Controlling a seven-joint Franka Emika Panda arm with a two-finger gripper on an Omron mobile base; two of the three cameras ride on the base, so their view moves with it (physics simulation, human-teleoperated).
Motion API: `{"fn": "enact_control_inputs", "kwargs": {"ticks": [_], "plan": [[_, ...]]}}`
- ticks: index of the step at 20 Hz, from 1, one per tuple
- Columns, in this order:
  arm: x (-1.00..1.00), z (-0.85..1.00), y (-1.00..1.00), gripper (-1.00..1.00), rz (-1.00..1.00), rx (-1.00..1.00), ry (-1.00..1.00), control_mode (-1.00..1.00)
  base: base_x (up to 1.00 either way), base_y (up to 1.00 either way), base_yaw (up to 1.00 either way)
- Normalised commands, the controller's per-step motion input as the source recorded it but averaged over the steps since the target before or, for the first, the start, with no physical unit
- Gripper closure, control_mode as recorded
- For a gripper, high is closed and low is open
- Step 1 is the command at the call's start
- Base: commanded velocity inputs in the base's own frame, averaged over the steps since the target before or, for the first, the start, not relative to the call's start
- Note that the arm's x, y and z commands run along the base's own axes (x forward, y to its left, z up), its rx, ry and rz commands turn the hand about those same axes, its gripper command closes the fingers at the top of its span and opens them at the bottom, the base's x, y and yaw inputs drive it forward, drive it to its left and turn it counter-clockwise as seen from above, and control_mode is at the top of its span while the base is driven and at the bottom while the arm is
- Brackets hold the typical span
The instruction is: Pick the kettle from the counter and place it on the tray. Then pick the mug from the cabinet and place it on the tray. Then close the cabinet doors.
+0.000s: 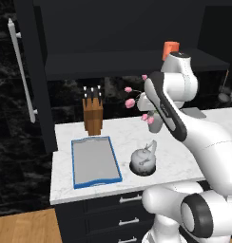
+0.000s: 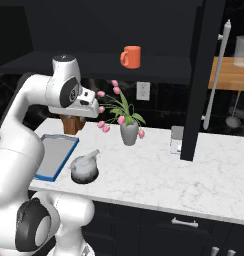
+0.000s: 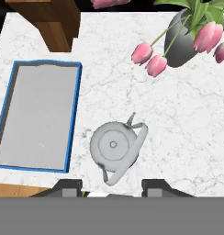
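Grey kettle [image 3: 115,147] sits on the counter [image 3: 192,119] beside the bare tray [image 3: 38,114], directly beneath the parted, empty-handed claw [image 3: 111,186], seemingly lined up for a grab.

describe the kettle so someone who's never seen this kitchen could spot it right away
Start at the white marble counter under the open dark cabinet. Near its front edge lies a blue-rimmed tray, and the kettle sits just right of it, apart from it. It is squat, rounded grey metal with an arched handle, unlike the taller grey vase of pink tulips behind.
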Motion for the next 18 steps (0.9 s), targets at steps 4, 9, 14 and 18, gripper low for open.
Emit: {"fn": "enact_control_inputs", "kwargs": {"ticks": [4, 9, 14, 18], "plan": [[-0.01, -0.41, 0.0, -1.0, 0.0, 0.0, 0.0, -1.0, 0.0, 0.0, 0.0], [-0.04, -1.0, 0.0, -1.0, 0.0, 0.03, -0.12, -1.0, 0.0, 0.0, 0.0], [0.0, -0.79, -0.12, -1.0, 0.0, 0.22, -0.19, -1.0, 0.0, 0.0, 0.0], [0.0, -0.46, -0.3, -1.0, 0.0, 0.28, -0.04, -1.0, 0.0, 0.0, 0.0]]}}
